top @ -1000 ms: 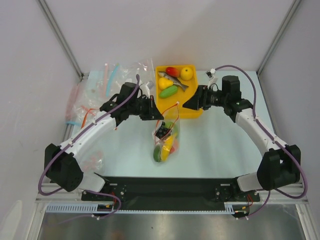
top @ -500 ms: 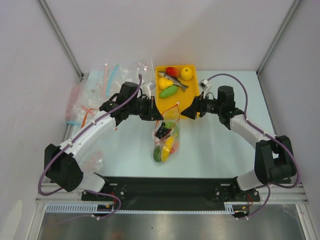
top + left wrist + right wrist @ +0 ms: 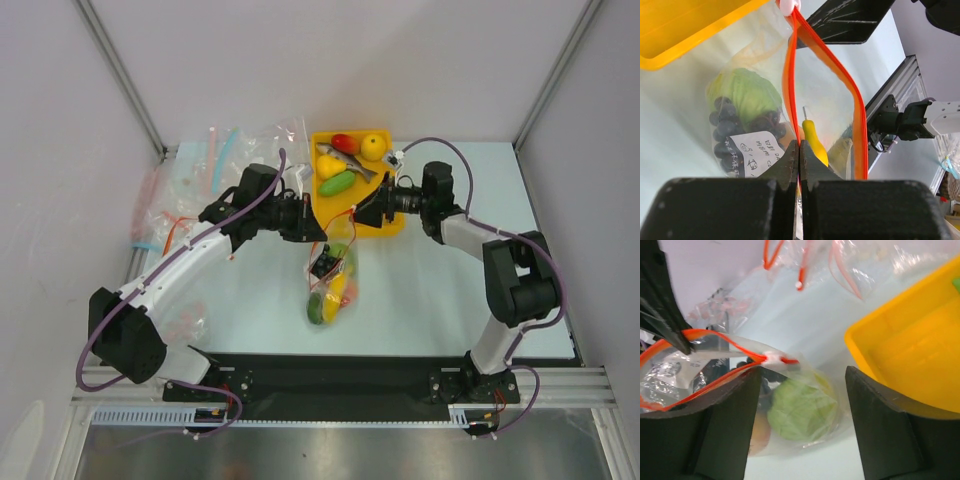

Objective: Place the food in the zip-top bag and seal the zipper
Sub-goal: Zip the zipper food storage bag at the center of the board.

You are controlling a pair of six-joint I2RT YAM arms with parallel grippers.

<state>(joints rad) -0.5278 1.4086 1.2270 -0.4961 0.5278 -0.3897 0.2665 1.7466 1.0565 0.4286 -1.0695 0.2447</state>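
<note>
Sealing step: food [image 3: 747, 92] sits inside the bag [image 3: 335, 290], 6 o'clock of the tray [image 3: 328, 200]. My left tool [image 3: 800, 150] pinches the zipper [image 3: 857, 115]; my right tool [image 3: 801, 371], open, faces the slider [image 3: 773, 358] and should next close there.

Clear bag [image 3: 755, 60], red zipper [image 3: 857, 125], yellow tray [image 3: 680, 30].
Inside: dark grapes [image 3: 725, 130], pale green fruit [image 3: 747, 92], yellow banana [image 3: 812, 140], black-printed white label [image 3: 752, 152].
</note>
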